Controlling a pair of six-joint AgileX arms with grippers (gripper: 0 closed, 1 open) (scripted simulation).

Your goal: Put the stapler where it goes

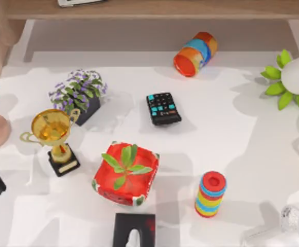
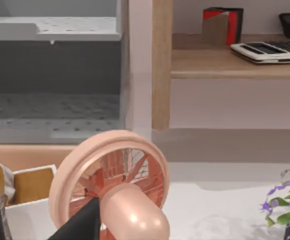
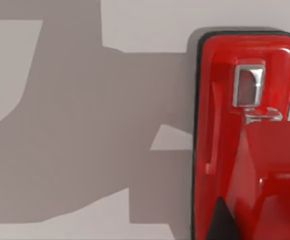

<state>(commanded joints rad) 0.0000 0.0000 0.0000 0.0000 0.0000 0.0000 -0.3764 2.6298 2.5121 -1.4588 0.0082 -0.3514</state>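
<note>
1. Found the stapler [image 3: 244, 135] lying flat on the white table [image 3: 85, 40], directly beneath the right wrist camera. It lay just in front of the red planter [image 1: 126, 175].
2. Noted the right gripper [image 3: 219, 222] low over the stapler's near end, with a dark tip against the red body. Judged this closeness as the approach to a pick, or its first contact. Could not tell whether the tool stood wide, narrow or closed on the stapler.
3. Located the left gripper [image 2: 82, 225] well to the left of the red planter, close by the pink fan [image 2: 117, 185] at the table's left edge. Judged it parked there to keep clear of the working arm. Could not tell its grip state.
4. Observed a wooden shelf [image 2: 224, 62] beyond the red planter, carrying a calculator [image 2: 267, 50]. Judged it a likely home for the stapler, as office things sat there.
5. Recorded the stapler's appearance:
   - glossy red top with bright reflections;
   - thin black edge along the base;
   - rounded corners at the far end;
   - small silver rectangular mark set into the top near that end;
   - long, narrow body, likely slippery under a light pinch.
</note>
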